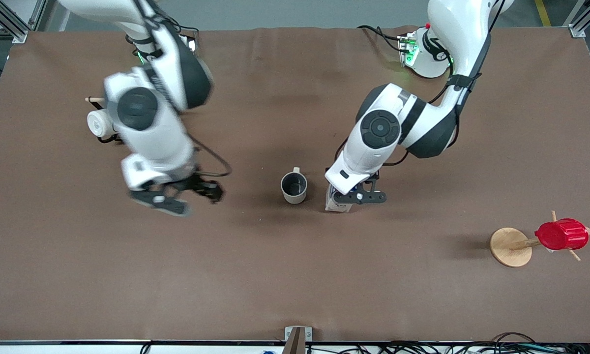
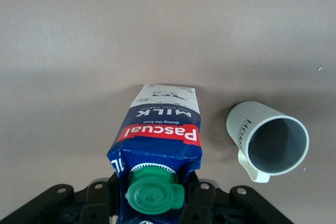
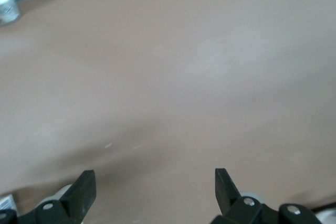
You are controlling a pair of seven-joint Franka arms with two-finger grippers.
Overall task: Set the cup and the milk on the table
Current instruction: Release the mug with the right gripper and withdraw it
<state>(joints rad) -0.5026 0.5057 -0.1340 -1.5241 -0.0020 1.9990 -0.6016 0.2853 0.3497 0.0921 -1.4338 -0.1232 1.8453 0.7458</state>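
The milk (image 1: 338,203) hangs just above the table (image 1: 295,275) beside the cup (image 1: 294,188), left gripper (image 1: 360,197) clasping it, so setting it down comes next, while the right gripper (image 1: 177,195) hangs spread and empty.

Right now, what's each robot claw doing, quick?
Left gripper: closed on the milk, beside the cup.
Right gripper: open, empty, above the table.

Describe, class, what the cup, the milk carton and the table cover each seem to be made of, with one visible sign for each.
The cup: probably glazed ceramic, matte grey, with thick walls and a ribbed outside. The milk carton: coated paperboard, going by its folded edges and glossy print, with a ridged green cap that looks plastic. The table cover: brown, perhaps vinyl or paper; it shows a soft sheen.
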